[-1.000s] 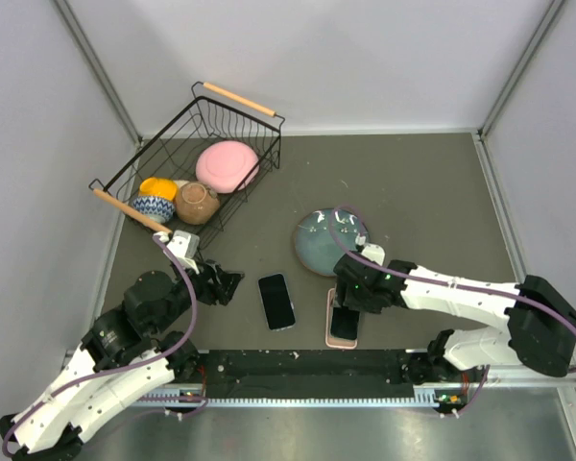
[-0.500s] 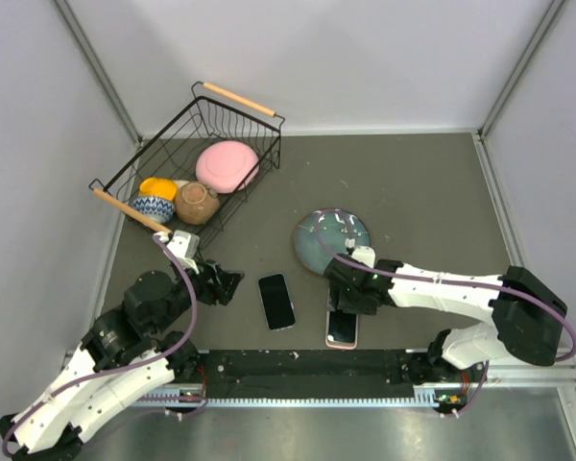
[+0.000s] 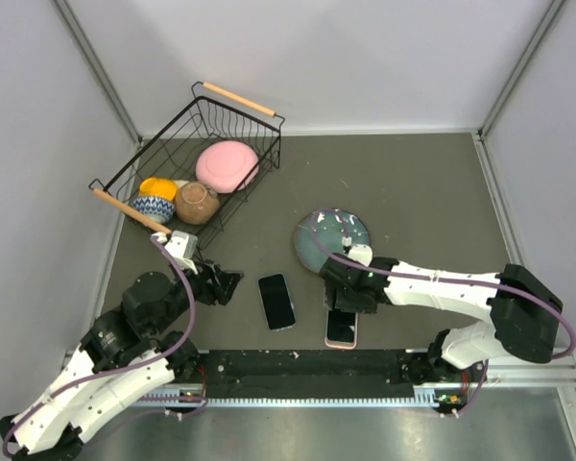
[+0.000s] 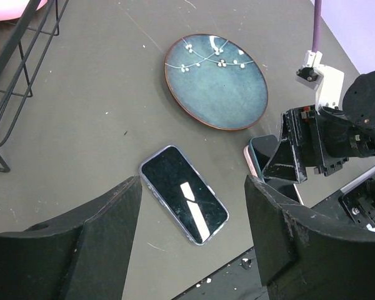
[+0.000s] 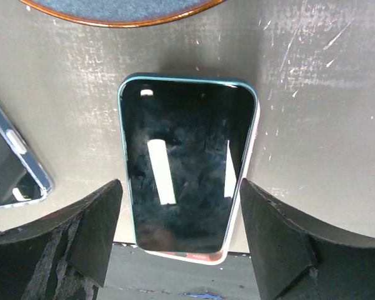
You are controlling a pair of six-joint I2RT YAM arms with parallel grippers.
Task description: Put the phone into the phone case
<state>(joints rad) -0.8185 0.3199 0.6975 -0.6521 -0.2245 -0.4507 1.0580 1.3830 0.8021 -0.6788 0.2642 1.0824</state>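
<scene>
**Phone on its case, not clicked in yet**

The phone (image 5: 184, 165) lies face up on the pink phone case (image 5: 175, 255), at the near edge of the desk (image 3: 413, 192), just beside the blue plate (image 3: 331, 240). So the big part of the job looks done. But the phone does not look pushed all the way in. A thin pink edge peeks out along one long side and at the near end, so I think it sits a bit crooked. What is left, I think, is to press it down until it clicks in all round.

The phone has a dark shiny screen and a thin green edge with round corners.

The right claw (image 5: 180, 206) hangs over the phone with its two fingers wide apart, one on each side, holding nothing. The left claw (image 3: 227, 284) is wide apart too and holds nothing. It is off to the side, near a second phone (image 3: 276, 301) in a clear cover
</scene>
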